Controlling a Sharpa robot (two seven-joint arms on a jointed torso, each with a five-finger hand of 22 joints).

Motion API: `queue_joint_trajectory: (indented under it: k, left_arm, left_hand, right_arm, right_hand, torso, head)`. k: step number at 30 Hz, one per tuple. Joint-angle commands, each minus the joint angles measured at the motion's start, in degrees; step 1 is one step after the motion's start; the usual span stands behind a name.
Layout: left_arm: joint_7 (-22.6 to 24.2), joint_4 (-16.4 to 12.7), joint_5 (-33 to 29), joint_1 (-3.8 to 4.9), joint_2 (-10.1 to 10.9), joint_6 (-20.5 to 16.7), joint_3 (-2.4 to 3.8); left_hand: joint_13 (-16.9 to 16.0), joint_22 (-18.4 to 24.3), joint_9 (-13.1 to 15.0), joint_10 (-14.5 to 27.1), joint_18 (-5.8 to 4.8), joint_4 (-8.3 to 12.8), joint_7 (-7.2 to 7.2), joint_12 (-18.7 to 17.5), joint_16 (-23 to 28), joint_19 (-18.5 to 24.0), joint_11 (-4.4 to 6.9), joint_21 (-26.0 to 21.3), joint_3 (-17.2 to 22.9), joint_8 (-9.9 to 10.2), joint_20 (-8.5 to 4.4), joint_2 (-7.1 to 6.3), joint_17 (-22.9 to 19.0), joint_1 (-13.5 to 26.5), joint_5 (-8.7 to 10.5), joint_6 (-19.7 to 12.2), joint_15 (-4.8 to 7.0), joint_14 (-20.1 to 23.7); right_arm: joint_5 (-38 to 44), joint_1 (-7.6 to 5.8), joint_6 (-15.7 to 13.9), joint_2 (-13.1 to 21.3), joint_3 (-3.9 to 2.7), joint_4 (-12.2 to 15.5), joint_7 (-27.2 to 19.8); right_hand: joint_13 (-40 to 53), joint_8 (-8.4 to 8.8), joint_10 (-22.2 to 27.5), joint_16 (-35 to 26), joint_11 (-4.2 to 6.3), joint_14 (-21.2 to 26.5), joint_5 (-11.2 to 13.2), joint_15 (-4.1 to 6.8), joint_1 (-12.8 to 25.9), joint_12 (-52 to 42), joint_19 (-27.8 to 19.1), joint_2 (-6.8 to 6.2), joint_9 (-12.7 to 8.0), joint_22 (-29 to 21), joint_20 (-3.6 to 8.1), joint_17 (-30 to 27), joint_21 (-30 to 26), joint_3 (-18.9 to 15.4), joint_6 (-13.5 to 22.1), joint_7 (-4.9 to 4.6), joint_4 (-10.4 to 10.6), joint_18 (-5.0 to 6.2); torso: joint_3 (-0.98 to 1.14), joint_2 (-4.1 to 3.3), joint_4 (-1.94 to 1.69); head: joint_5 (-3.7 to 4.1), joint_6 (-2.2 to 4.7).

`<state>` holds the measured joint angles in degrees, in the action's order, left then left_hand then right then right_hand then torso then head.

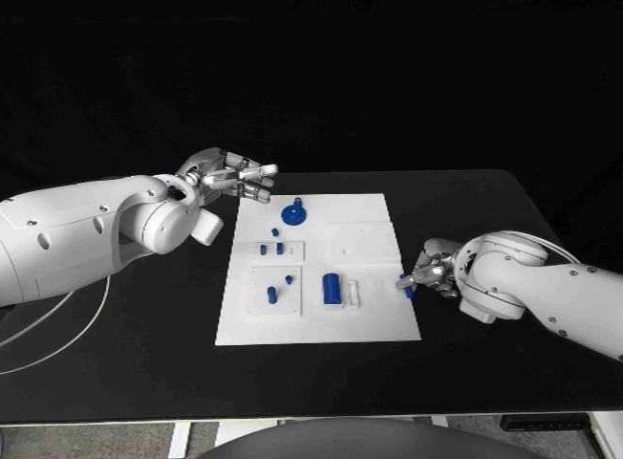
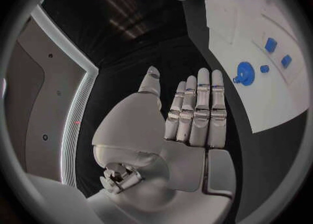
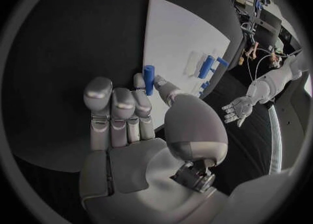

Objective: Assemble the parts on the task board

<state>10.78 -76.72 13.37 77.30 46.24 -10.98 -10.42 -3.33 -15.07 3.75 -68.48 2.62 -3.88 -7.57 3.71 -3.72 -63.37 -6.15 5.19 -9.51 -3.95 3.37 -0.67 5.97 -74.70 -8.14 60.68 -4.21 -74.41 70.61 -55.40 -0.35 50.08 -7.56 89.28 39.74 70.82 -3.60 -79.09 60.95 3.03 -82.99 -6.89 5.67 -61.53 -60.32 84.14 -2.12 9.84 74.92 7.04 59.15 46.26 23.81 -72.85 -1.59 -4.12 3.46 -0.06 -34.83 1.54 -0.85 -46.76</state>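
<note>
Task board point(image 1: 367, 320): white plate, lay at the middle of the black worktop point(image 1: 146, 363). Parts on it: a round blue knobbed piece point(image 1: 295, 213) near the far edge, small blue pegs point(image 1: 271, 249) at mid-board, a larger blue cylinder point(image 1: 332, 286) toward the near side.

Left hand point(image 1: 233, 178): hovered off the board's far left corner, fingers straight and apart, holding nothing.

Right hand point(image 1: 430, 274): sat at the board's right edge, thumb and finger pinching a small blue peg point(image 3: 148, 78) level.
</note>
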Motion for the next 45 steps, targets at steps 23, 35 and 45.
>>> queue_joint_trajectory:
  k: [23, 35, 45]
  left_arm:
    - [0.03, 0.1, -0.32, 0.07, -0.14, 0.74, 0.02]
    - [0.01, 0.05, -0.32, 0.08, -0.35, 0.77, 0.01]
    - [0.28, -0.06, -0.32, 0.08, -0.45, 1.17, 0.01]
  left_hand:
    - [-0.07, 0.17, 0.03, 0.3, -0.52, -0.41, -0.08, -0.09, 0.1, -0.3, 0.03, 0.28, -0.18, 0.09, 0.07, 0.18, 0.05, 0.39, 0.33, -0.53, -0.21, -0.01]
    - [-0.07, 0.23, 0.03, 0.31, -0.52, -0.46, -0.08, -0.09, 0.09, -0.29, 0.03, 0.32, -0.21, 0.09, 0.07, 0.15, 0.06, 0.43, 0.37, -0.53, -0.22, 0.0]
    - [-0.07, 0.49, 0.05, 0.44, -0.5, -4.01, -0.18, -0.08, 0.1, -0.21, -0.05, 0.38, 2.11, 0.06, 0.14, -2.76, 0.07, 2.61, 3.29, -0.75, -0.27, 0.09]
  right_arm:
    - [-6.56, -0.09, -5.81, 3.05, -3.68, 8.72, -1.02]
    - [-8.21, -0.17, -5.26, -2.15, -2.05, 6.67, -0.59]
    - [-6.46, -0.16, -4.84, -5.53, 0.47, 4.14, 0.15]
  right_hand:
    - [0.22, -0.1, -0.88, 0.23, 0.3, -0.25, -1.48, 0.26, 0.92, 0.09, 2.93, 0.78, -2.92, 5.41, 0.15, -0.53, 0.45, 6.77, -0.97, 0.16, -8.76, -0.76]
    - [0.32, -0.09, -0.92, 0.26, 0.32, -0.23, -2.95, 0.26, 1.06, 0.07, 2.9, 1.1, -3.19, 5.4, 0.15, -0.67, 0.38, 5.22, -0.99, 0.22, -8.42, -0.82]
    - [0.26, -0.1, -0.85, 0.2, 0.32, -0.21, -3.52, 0.24, 1.42, 0.22, 2.87, 1.15, -3.3, 5.37, 0.14, -0.77, 0.27, 4.63, -0.96, 0.27, -8.13, -0.83]
  torso:
    - [-0.18, 0.11, -0.03]
    - [-0.07, 0.04, -0.05]
    - [-0.07, 0.08, 0.1]
  head:
    - [-0.78, 0.46]
    - [-1.29, 0.11]
    - [-1.62, -0.22]
